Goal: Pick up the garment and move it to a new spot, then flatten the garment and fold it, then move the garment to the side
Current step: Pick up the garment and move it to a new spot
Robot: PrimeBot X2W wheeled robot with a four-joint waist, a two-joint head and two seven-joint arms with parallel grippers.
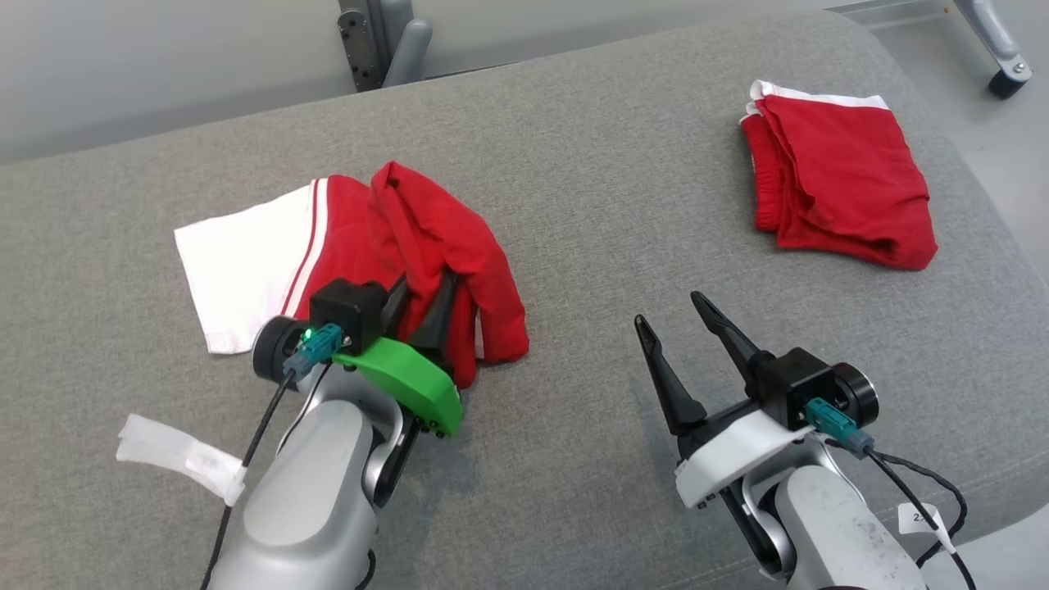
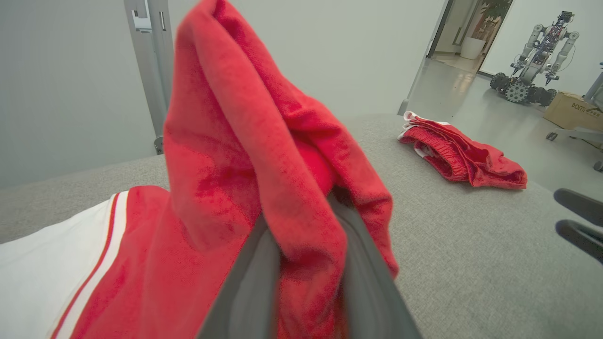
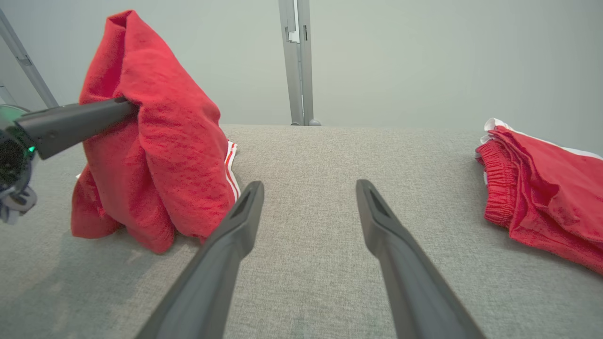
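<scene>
The grey padded cushion (image 1: 590, 164) takes up most of what's in front of me. Its far edge rolls off toward the wall and its right edge curves away to bare floor. A wide stretch of open fabric runs down its middle.

The red-and-white garment (image 1: 426, 238) sits left of centre, with its white panel flat on the cushion and well in from the edges. Its red part is pulled up into a peak. The folded red shorts (image 1: 844, 188) lie at the far right, close to the curved edge and well apart from the garment.

The left claw (image 1: 426, 288) is nearly closed, with a fold of the garment's red cloth pinched between its fingers. The right claw (image 1: 669, 309) stands wide apart over the open middle, holding nothing.

Only the left wrist view looks out through a doorway to a wheeled robot (image 2: 532, 70) and a cardboard box (image 2: 572, 110). The right wrist view shows how high the cloth peak stands, beside a metal post (image 3: 297, 61).
</scene>
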